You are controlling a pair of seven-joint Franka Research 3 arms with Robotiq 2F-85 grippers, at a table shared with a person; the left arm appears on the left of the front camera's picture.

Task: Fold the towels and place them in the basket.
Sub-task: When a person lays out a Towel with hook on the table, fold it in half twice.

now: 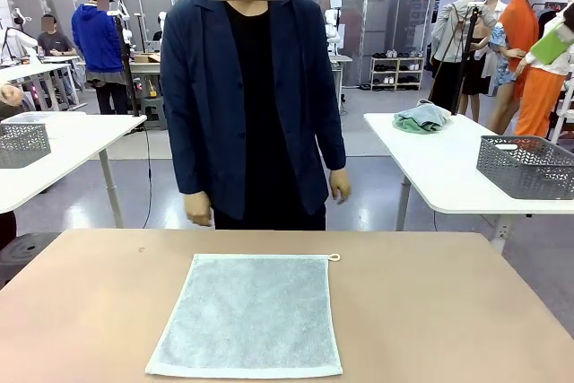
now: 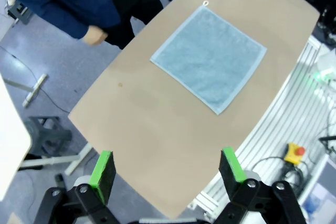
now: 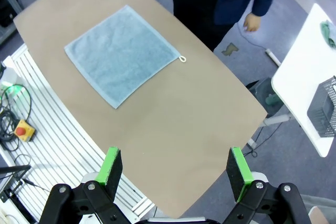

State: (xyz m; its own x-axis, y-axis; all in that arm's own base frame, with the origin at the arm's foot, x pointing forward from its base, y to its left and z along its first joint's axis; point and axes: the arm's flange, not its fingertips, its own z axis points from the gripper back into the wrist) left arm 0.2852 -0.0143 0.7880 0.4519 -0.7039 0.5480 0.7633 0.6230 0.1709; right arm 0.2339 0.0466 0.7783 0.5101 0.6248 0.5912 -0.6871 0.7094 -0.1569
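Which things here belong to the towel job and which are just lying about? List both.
Job: towel, spread flat on the table; dark basket, likely, off on the right side table.
Lying about: paler basket on the left side table; green cloth on the right side table.

One towel point(image 1: 247, 316), one person point(image 1: 251, 87), one left hand point(image 2: 167, 155), one right hand point(image 3: 174, 153)

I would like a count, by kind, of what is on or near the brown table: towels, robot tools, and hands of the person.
Towels: 1 (pale blue-grey towel, spread flat on the table)
Tools: 2 (left tool and right tool, both open)
Person's hands: 2 (one hand, other hand, hanging beyond the far edge)
Total: 5
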